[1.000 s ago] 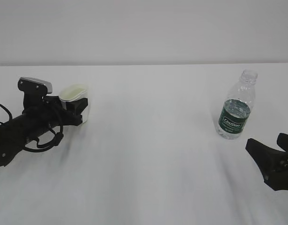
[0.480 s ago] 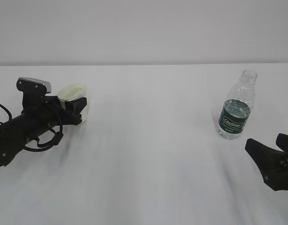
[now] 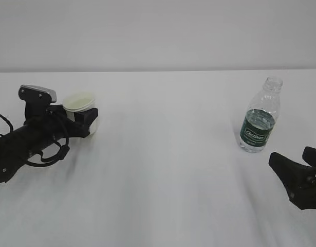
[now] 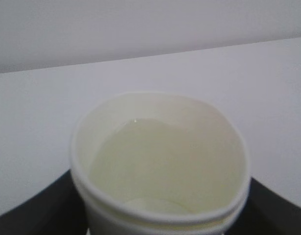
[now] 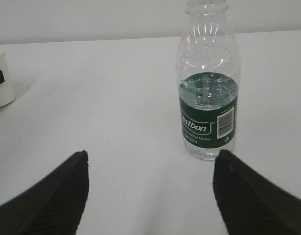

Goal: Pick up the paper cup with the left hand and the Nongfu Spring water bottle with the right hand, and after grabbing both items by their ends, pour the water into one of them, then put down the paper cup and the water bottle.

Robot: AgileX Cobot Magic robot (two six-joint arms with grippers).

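**Nearly finished: both items back on the desk**

Apparently the pour is over. The paper cup (image 3: 81, 109) stands upright on the desk (image 3: 163, 170) at the far left, and the left wrist view shows clear liquid pooled in its pale yellowish inside. The C'estbon water bottle (image 3: 259, 116) stands upright well apart on the right, capless, with water only up to about the top of its dark green label.

The left gripper (image 3: 85, 117) sits around the cup, one black finger on each side of its lower wall; whether the jaws are gripping the cup or have let go I cannot tell from these views. The right gripper (image 3: 297, 172) is wide, jaws spread and empty, hovering just in front of the bottle without touching it.

What looks left, as I judge it: the left hand must free the cup and draw back.

The cup is small, cream-white and tapered, with a rolled rim that reads slightly out of round. The bottle is clear, ribbed plastic, taller than the cup.
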